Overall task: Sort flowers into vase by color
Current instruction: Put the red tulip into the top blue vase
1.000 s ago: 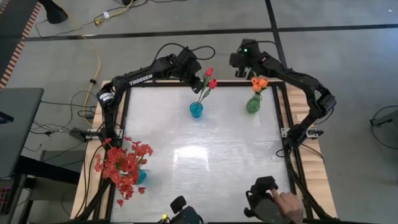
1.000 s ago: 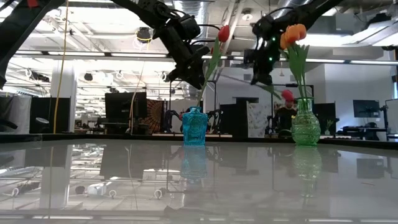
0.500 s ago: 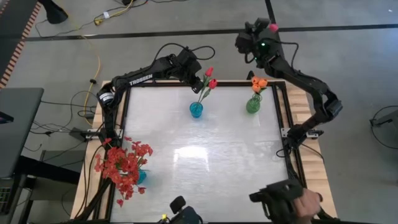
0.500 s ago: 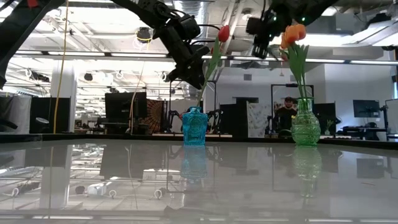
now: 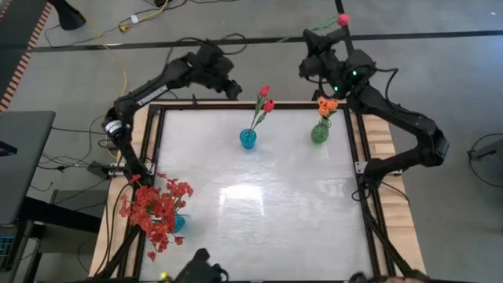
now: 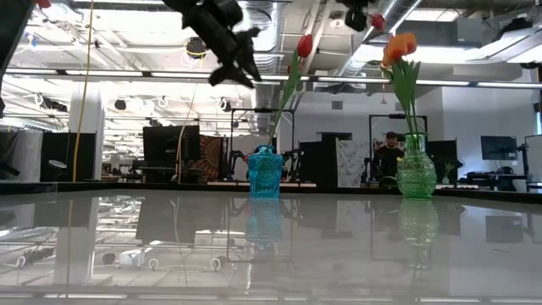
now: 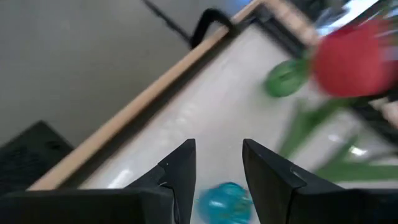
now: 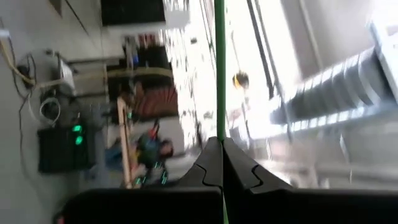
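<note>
A blue vase at the table's far middle holds two red-pink tulips. To its right, a green vase holds orange tulips. A bushy red spray stands at the near left corner. My left gripper hovers open beyond the far edge, left of the red-pink tulips. In its wrist view the blue vase shows between the fingers. My right gripper is high over the far edge behind the green vase, shut on another red-pink tulip. My right gripper pinches the thin green stem of the red-pink tulip between its two shut fingers, and the stem runs on past the fingertips. The flower is lifted clear, high above the table's far edge, its bud higher than the orange tulips.
The table's dark frame and wooden rim border both vases. Cables lie on the floor beyond the far left corner. A person shows far behind the green vase. The table's middle is bare.
My right gripper has risen from beside the green vase and swung beyond the far edge, carrying the red-pink tulip up with it; its bud has gone from vase height to above the orange tulips. My left gripper has drawn away from the blue vase's tulips, up and toward the far left.
</note>
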Action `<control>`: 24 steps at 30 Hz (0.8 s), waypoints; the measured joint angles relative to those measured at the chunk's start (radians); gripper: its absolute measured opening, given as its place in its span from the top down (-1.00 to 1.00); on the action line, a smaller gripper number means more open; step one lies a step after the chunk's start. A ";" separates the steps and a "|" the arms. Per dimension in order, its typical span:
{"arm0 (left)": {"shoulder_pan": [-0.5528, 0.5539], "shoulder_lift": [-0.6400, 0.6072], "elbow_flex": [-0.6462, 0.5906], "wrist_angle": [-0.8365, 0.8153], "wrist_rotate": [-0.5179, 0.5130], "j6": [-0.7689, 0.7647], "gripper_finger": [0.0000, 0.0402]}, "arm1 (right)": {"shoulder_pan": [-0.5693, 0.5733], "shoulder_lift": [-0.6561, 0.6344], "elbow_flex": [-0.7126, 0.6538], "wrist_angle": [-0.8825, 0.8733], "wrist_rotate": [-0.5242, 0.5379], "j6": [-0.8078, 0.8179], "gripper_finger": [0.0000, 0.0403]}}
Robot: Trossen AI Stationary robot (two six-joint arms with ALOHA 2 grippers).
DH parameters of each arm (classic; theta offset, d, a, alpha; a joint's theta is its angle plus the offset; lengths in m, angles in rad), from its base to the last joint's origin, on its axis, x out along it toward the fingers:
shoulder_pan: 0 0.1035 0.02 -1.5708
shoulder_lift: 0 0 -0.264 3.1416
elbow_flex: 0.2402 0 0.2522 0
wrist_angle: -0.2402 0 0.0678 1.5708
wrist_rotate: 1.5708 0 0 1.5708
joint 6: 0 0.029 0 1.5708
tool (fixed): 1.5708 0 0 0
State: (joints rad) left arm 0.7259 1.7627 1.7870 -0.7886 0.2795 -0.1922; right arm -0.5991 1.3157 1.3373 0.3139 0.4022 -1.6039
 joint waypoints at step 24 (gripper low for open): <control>-0.163 -0.290 0.000 0.315 0.528 -0.533 0.35 | 0.556 -0.036 0.000 -0.267 -0.035 -0.314 0.91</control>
State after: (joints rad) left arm 0.5634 1.4723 1.7870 -0.4739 0.8070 -0.7256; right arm -0.0434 1.2800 1.3375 0.0471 0.3671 -1.9175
